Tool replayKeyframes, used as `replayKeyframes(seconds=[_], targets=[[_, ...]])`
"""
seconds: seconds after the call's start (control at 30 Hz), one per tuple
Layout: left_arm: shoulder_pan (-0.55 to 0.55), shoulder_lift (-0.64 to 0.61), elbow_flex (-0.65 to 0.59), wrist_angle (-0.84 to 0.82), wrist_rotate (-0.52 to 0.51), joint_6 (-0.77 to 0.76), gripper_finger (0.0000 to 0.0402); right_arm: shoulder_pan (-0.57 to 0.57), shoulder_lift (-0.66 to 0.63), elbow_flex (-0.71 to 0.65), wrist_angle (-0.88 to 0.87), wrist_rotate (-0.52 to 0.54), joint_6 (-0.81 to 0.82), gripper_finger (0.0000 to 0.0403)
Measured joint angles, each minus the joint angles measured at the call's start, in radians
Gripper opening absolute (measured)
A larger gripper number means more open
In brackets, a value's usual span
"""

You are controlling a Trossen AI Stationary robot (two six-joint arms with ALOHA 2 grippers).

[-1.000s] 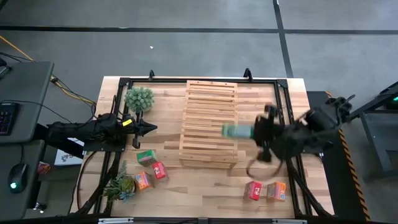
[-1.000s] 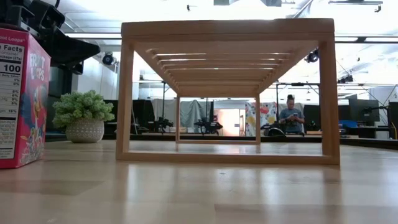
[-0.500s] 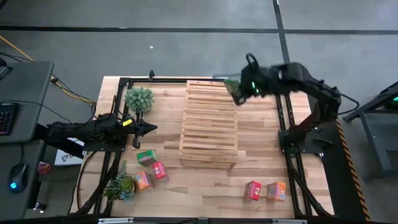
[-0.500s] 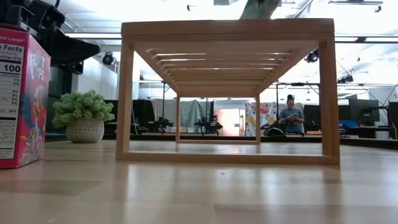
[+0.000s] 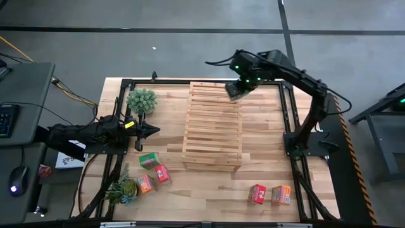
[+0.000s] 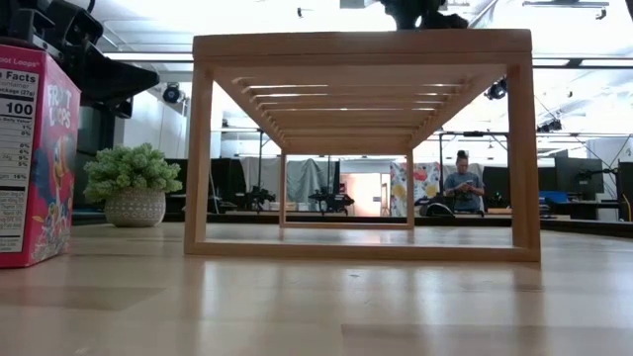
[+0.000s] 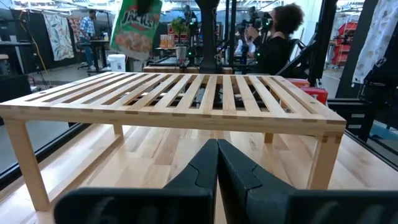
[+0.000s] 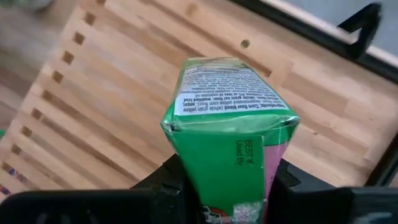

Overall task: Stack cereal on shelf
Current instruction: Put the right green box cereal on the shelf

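Note:
My right gripper (image 5: 236, 89) is shut on a green cereal box (image 8: 229, 118) over the far right corner of the pale slatted shelf (image 5: 212, 123). In the left wrist view the box (image 7: 137, 25) hangs above the shelf top (image 7: 186, 93). Other cereal boxes lie on the table: a green one (image 5: 149, 160), a red one (image 5: 162, 173) and an orange one (image 5: 145, 183) left of the shelf, a red one (image 5: 257, 194) and an orange one (image 5: 281, 194) near right. My left gripper (image 7: 217, 165) waits shut at the table's left, pointing level at the shelf. My right gripper pinches the green box between its two fingers (image 8: 175, 180), on two opposite sides (image 8: 186, 155) near one end. The fingers slant down from above. The box is lifted clear over the shelf, its free end (image 8: 227, 93) pointing down toward the slats.
Two small potted plants stand on the left, one far (image 5: 141, 100) and one near (image 5: 124, 188). A black frame (image 5: 288, 107) runs round the tabletop. In the low view a red-pink box (image 6: 35, 158) stands close at the left. A person (image 7: 277, 43) sits beyond the table.
My right gripper has swung from beside the shelf's right side toward the table's far edge, carrying the green box, and now hangs over the shelf's far right corner. Its wrist has rolled and tipped, so the box has turned from level to end-down.

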Motion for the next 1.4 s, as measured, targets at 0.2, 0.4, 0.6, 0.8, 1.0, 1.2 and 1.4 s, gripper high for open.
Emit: replayKeyframes(seconds=[0.2,0.4,0.6,0.8,1.0,1.2,1.4], targets=[[0.000,0.000,0.000,0.000,0.000,0.000,0.0000,-0.028,0.049,0.000,0.000,-0.013,0.000,0.0103],[0.000,0.000,0.000,0.000,0.000,0.000,0.0000,-0.049,0.060,0.000,0.000,-0.049,-0.033,0.0103],[0.000,0.000,0.000,0.000,0.000,0.000,0.0000,-0.049,0.060,0.000,0.000,-0.039,-0.071,0.0112],[0.000,0.000,0.000,0.000,0.000,0.000,0.0000,-0.049,0.060,0.000,0.000,-0.038,-0.089,0.0155],[0.000,0.000,0.000,0.000,0.000,0.000,0.0000,-0.049,0.060,0.000,0.000,-0.015,-0.109,0.0212],[0.000,0.000,0.000,0.000,0.000,0.000,0.0000,-0.049,0.060,0.000,0.009,-0.004,-0.135,0.0234],[0.000,0.000,0.000,0.000,0.000,0.000,0.0000,-0.049,0.060,0.000,0.035,-0.004,-0.183,0.0232]])
